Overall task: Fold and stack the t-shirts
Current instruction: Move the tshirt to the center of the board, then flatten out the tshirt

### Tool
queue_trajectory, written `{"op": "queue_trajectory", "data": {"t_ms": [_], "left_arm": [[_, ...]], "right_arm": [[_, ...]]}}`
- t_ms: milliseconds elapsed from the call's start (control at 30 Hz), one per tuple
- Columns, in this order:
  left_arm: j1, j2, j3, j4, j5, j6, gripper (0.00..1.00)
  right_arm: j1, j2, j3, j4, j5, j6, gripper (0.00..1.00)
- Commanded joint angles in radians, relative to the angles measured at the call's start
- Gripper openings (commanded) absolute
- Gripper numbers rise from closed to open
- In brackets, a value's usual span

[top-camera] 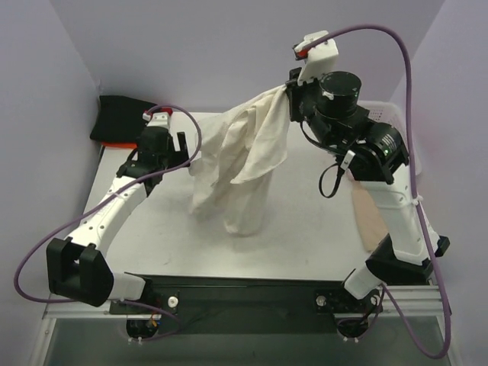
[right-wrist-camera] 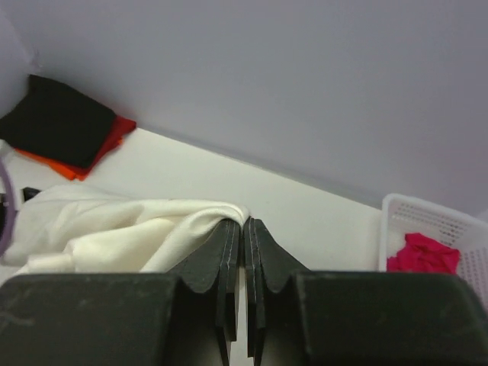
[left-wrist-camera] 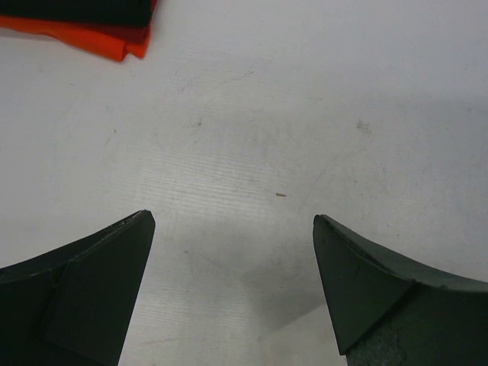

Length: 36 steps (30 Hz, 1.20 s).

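My right gripper (top-camera: 289, 90) is raised high at the back and shut on an edge of the cream-white t-shirt (top-camera: 244, 156), which hangs in folds down to the table. The right wrist view shows the closed gripper (right-wrist-camera: 245, 223) pinching the cream cloth (right-wrist-camera: 114, 229). My left gripper (top-camera: 184, 146) stands open just left of the hanging shirt, low over the table. In its own view the left gripper (left-wrist-camera: 232, 219) holds nothing, with only bare table between the fingers. A folded black t-shirt (top-camera: 122, 114) lies on an orange-red one (top-camera: 114, 143) in the back left corner.
A white lattice basket (right-wrist-camera: 446, 221) stands at the back right with a crimson t-shirt (right-wrist-camera: 423, 253) in it. The right arm mostly hides the basket (top-camera: 379, 113) in the top view. A tan board (top-camera: 370, 213) lies beside the right arm. Walls close in the back and sides.
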Motion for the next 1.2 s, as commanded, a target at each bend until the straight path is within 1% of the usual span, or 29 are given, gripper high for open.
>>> {"op": "queue_trajectory", "data": {"t_ms": [0,33,67,133,167,200,233,267,300,400,533,633,667,767,900,967,1000,1033,1067,1100,1133,1167], "left_arm": [[-0.006,-0.043,-0.010,0.026,-0.040,-0.018,0.97],[-0.006,-0.045,-0.013,0.024,-0.048,-0.019,0.97],[-0.006,-0.045,-0.013,0.017,-0.064,-0.021,0.97],[-0.006,-0.049,-0.014,0.007,-0.081,-0.024,0.97],[-0.006,-0.051,-0.021,0.000,-0.097,-0.027,0.98],[-0.005,-0.051,-0.025,-0.003,-0.103,-0.029,0.97],[-0.006,-0.054,-0.028,-0.008,-0.106,-0.032,0.97],[-0.005,-0.054,-0.033,-0.016,-0.111,-0.033,0.97],[-0.006,-0.052,-0.037,-0.022,-0.111,-0.036,0.97],[-0.006,-0.052,-0.050,-0.031,-0.085,-0.041,0.97],[-0.008,-0.055,-0.065,-0.042,-0.026,-0.044,0.97],[-0.009,-0.068,-0.086,-0.040,0.061,-0.044,0.96],[-0.012,-0.068,-0.094,-0.039,0.130,-0.042,0.95],[-0.037,-0.074,-0.125,-0.028,0.248,-0.053,0.95],[-0.072,-0.043,-0.168,0.021,0.334,-0.159,0.94],[-0.072,-0.007,-0.194,0.085,0.403,-0.217,0.90],[-0.072,0.007,-0.198,0.113,0.415,-0.287,0.86],[-0.072,0.021,-0.211,0.188,0.446,-0.317,0.85],[-0.074,0.050,-0.224,0.229,0.502,-0.340,0.83],[-0.080,0.062,-0.229,0.260,0.512,-0.392,0.82],[-0.080,0.076,-0.229,0.308,0.515,-0.415,0.82],[-0.080,0.108,-0.225,0.319,0.515,-0.433,0.82]], "right_arm": [[-0.035,0.008,-0.082,0.132,0.210,-0.048,0.00],[-0.073,0.011,-0.152,0.130,0.253,-0.031,0.00],[-0.096,0.007,-0.202,0.130,0.256,-0.010,0.00],[-0.165,-0.009,-0.317,0.129,0.231,0.117,0.00],[-0.238,-0.030,-0.437,0.127,0.185,0.176,0.00],[-0.278,-0.041,-0.505,0.129,0.136,0.267,0.00],[-0.310,-0.052,-0.559,0.129,0.090,0.315,0.00],[-0.373,-0.050,-0.663,0.129,0.025,0.349,0.00],[-0.395,-0.047,-0.702,0.132,-0.006,0.397,0.00],[-0.427,-0.007,-0.796,0.130,-0.021,0.414,0.00],[-0.432,0.046,-0.819,0.130,-0.009,0.420,0.00],[-0.435,0.076,-0.811,0.129,-0.021,0.431,0.00],[-0.435,0.080,-0.810,0.129,-0.029,0.435,0.00],[-0.438,0.099,-0.804,0.123,-0.043,0.446,0.00],[-0.437,0.112,-0.800,0.116,-0.063,0.459,0.00],[-0.437,0.119,-0.805,0.110,-0.078,0.468,0.00],[-0.437,0.120,-0.810,0.110,-0.079,0.477,0.00],[-0.437,0.120,-0.813,0.110,-0.084,0.478,0.00],[-0.437,0.119,-0.820,0.110,-0.092,0.483,0.00],[-0.437,0.119,-0.825,0.110,-0.093,0.489,0.00],[-0.438,0.117,-0.830,0.110,-0.098,0.491,0.00],[-0.437,0.116,-0.834,0.110,-0.099,0.492,0.00]]}}
